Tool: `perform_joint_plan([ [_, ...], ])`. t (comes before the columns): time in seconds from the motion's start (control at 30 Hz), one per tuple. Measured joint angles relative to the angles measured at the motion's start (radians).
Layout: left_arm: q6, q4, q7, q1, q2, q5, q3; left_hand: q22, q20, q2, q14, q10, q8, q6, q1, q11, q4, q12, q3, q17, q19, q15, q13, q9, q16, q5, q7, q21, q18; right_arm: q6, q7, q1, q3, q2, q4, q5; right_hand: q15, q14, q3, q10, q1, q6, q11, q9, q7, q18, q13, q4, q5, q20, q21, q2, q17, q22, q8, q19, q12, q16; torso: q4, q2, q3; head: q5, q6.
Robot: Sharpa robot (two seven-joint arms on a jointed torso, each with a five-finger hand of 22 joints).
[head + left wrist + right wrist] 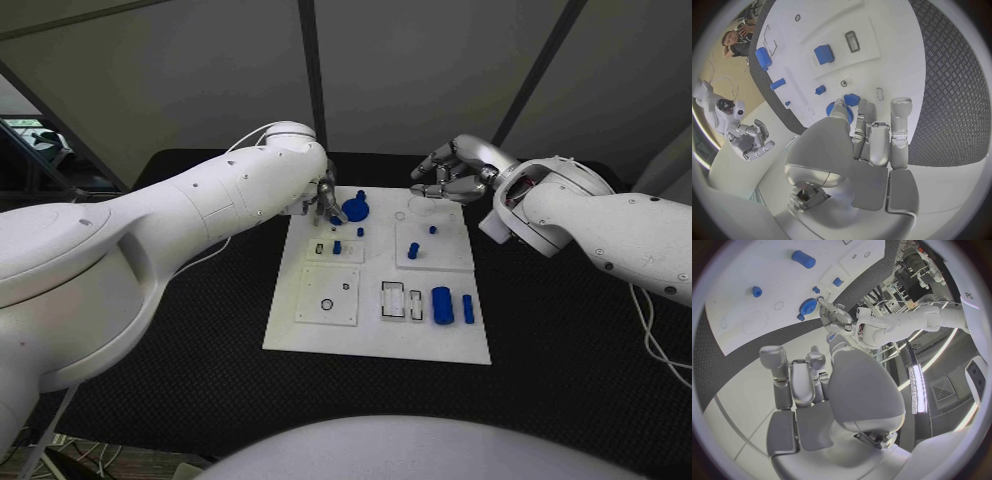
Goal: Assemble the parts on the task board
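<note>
White task board (378, 340) lies lengthwise in the middle of the black desk (562, 380), carrying several small blue parts. Near its far edge sits a round blue gear-like part (355, 210), and the left robot hand (326, 200) is down on the board just beside it; in the left wrist view the fingertips (842, 106) touch or nearly touch this part (851, 102), though whether they actually pinch it cannot be told. Nearer the middle of the board stand small blue pegs (413, 250) in raised white panels, and toward the near right side a larger blue cylinder (441, 305) lies next to a thinner blue pin (467, 308), beside a dark-rimmed rectangular slot (392, 299). A square panel with a small ring-shaped hole (327, 295) occupies the near left portion. The right robot hand (454, 175) hovers above the far right corner of the board, fingers curled inward with nothing in them; the right wrist view shows its fingers (792, 375) bent together, apart from the board.
</note>
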Motion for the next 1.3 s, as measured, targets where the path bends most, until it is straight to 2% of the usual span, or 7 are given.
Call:
perform_joint_plan([
  [0.2, -0.007, -0.001, 0.001, -0.002, 0.003, -0.015, -0.001, 0.0, -0.003, 0.005, 0.012, 0.007, 0.001, 0.008, 0.018, -0.007, -0.008, 0.0, 0.008, 0.019, 0.01, -0.005, 0.003, 0.003, 0.008, 0.0, -0.002, 0.023, 0.0, 0.0, 0.0, 0.0, 0.0, 0.0, 0.001, 0.0, 0.0, 0.0, 0.0, 0.0, 0.0, 0.0, 0.0, 0.0, 0.0, 0.0, 0.0, 0.0, 0.0, 0.0, 0.0, 0.0, 0.0, 0.0, 0.0, 0.0, 0.0, 0.0, 0.0, 0.0, 0.0, -0.001, -0.001],
  [0.33, -0.014, -0.001, 0.004, -0.004, 0.003, -0.023, -0.002, 0.0, -0.014, 0.014, 0.031, 0.018, 0.0, 0.021, 0.08, -0.018, -0.047, 0.0, 0.037, 0.047, 0.029, -0.016, 0.003, 0.007, 0.021, 0.001, -0.015, 0.061, -0.001, 0.0, 0.0, 0.0, 0.0, 0.0, 0.001, 0.0, 0.0, 0.0, 0.0, 0.0, 0.0, 0.0, 0.0, 0.0, 0.0, 0.0, 0.0, 0.0, 0.0, 0.0, 0.0, 0.0, 0.0, 0.0, 0.0, 0.0, 0.003, 0.0, 0.0, -0.001, 0.0001, -0.002, -0.002],
  [0.47, -0.025, 0.001, 0.012, -0.005, 0.004, -0.029, -0.005, 0.0, -0.023, 0.006, 0.054, 0.036, 0.0, 0.039, 0.126, -0.025, -0.083, -0.002, 0.072, 0.076, 0.052, -0.025, 0.002, 0.011, 0.035, 0.002, -0.031, 0.117, 0.0, 0.0, 0.0, 0.0, 0.0, 0.0, 0.001, 0.0, 0.0, 0.0, 0.0, 0.0, -0.005, 0.0, 0.0, 0.0, 0.0, 0.0, 0.002, 0.0, 0.0, 0.0, 0.0, 0.006, 0.001, 0.0, 0.0, 0.0, 0.005, 0.0, 0.0, -0.001, 0.0004, -0.003, -0.003],
  [0.57, -0.039, 0.004, 0.019, -0.005, 0.003, -0.033, -0.009, 0.0, -0.029, 0.003, 0.055, 0.056, 0.011, 0.057, 0.145, -0.026, -0.083, -0.003, 0.072, 0.078, 0.068, -0.027, 0.016, 0.018, 0.043, 0.002, -0.04, 0.158, 0.0, 0.0, 0.0, 0.0, 0.0, 0.0, 0.001, 0.0, 0.0, 0.0, 0.0, 0.0, -0.005, 0.0, 0.0, 0.0, 0.0, 0.0, 0.002, 0.0, 0.0, 0.0, 0.0, 0.006, 0.001, 0.0, 0.0, 0.0, 0.005, 0.0, 0.0, -0.001, 0.0004, -0.003, -0.004],
  [0.9, -0.1, 0.021, 0.047, -0.013, -0.011, -0.042, -0.019, 0.0, -0.046, -0.006, 0.061, 0.134, 0.03, 0.107, 0.154, -0.004, -0.084, 0.066, 0.072, 0.078, 0.099, -0.043, 0.167, 0.031, 0.062, 0.004, -0.061, 0.255, -0.001, 0.0, 0.0, 0.0, 0.0, -0.003, 0.002, 0.0, 0.0, 0.0, 0.003, 0.0, -0.005, 0.0, 0.0, 0.0, 0.0, 0.0, 0.002, 0.003, 0.0, 0.0, 0.0, 0.005, 0.002, 0.0, 0.0, 0.0, 0.005, 0.0, 0.0012, -0.002, 0.0004, -0.004, -0.004],
  [1.1, -0.134, 0.031, 0.06, -0.016, -0.021, -0.045, -0.02, 0.0, -0.053, -0.011, 0.06, 0.159, 0.045, 0.116, 0.149, -0.006, -0.075, 0.078, 0.081, 0.078, 0.107, -0.05, 0.203, 0.031, 0.068, 0.002, -0.067, 0.277, -0.001, 0.0, 0.0, 0.0, 0.0, -0.003, 0.002, 0.0, 0.0, 0.0, 0.003, 0.0, -0.005, 0.0, 0.0, 0.0, 0.0, 0.0, 0.001, 0.003, 0.0, 0.0, 0.0, 0.005, 0.002, 0.0, 0.0, 0.0, 0.005, 0.0, 0.0017, -0.002, 0.0003, -0.001, 0.0],
  [1.3, -0.15, 0.046, 0.068, -0.018, -0.034, -0.049, -0.022, 0.0, -0.057, -0.035, 0.061, 0.186, 0.062, 0.128, 0.126, -0.025, -0.071, 0.081, 0.086, 0.078, 0.11, -0.057, 0.223, 0.089, 0.072, 0.001, -0.076, 0.283, -0.001, 0.001, 0.0, 0.0, 0.0, -0.004, 0.002, 0.0, 0.0, 0.0, 0.003, 0.0, -0.005, 0.0, 0.0, 0.0, 0.0, 0.0, 0.001, 0.003, 0.0, 0.0, 0.0, 0.005, 0.002, 0.0, 0.0, 0.0, 0.005, 0.0, 0.0017, -0.002, 0.0, 0.001, 0.001],
])
